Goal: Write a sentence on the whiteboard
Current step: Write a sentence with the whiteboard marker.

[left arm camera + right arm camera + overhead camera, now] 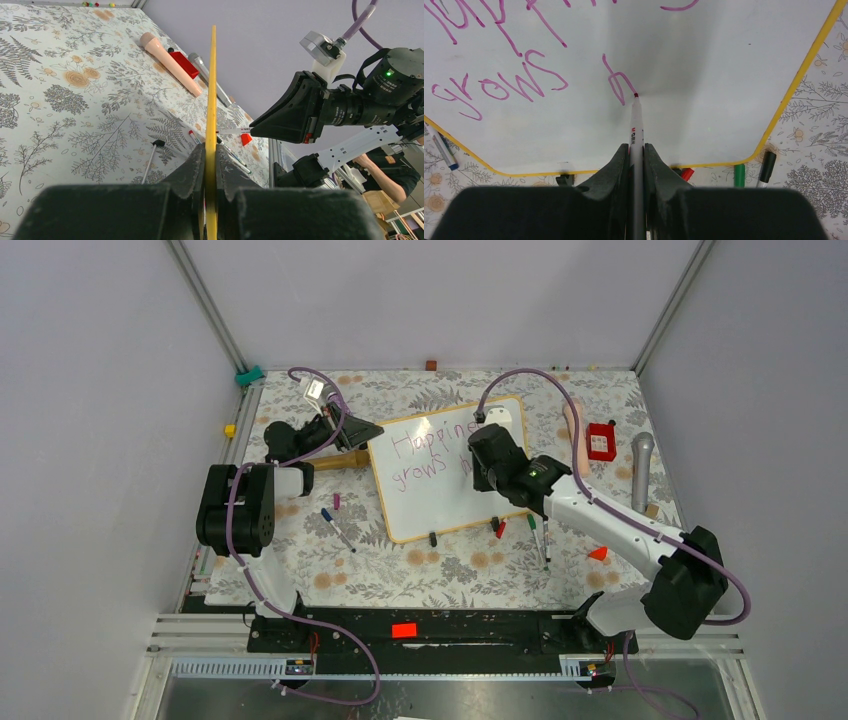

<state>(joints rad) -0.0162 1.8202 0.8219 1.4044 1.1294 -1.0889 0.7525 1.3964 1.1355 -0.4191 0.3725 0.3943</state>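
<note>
Writing is under way on the whiteboard point(440, 502), which is held above the floral tabletop point(450, 565) at the middle of the overhead view. The right gripper point(636, 150) has its fingers pressed together on a white-barrelled marker point(636, 125). In the right wrist view the marker's long axis runs straight toward 12 o'clock from the fingers, and its magenta tip touches the board at the foot of a fresh stroke that looks like the first letter of a new word.

The sentence point(499, 85) so far reads "grows" on its second line, lying toward 9 o'clock from the tip; the line above is cut off at the frame's top edge. Bare board stretches toward 3 o'clock of the tip as far as the yellow rim point(804, 80), so I judge the remaining letters must travel that way, along the line already set by "grows".

The left gripper point(211, 165) pinches the board's rim edge-on; in its wrist view the yellow edge rises toward 12 o'clock between the fingers. From overhead it sits at the board's 9 o'clock side, steadying it. The right arm is the only one near the writing. Spare markers point(338, 528) lie on the tabletop at the board's near edge, apart from both grippers.
</note>
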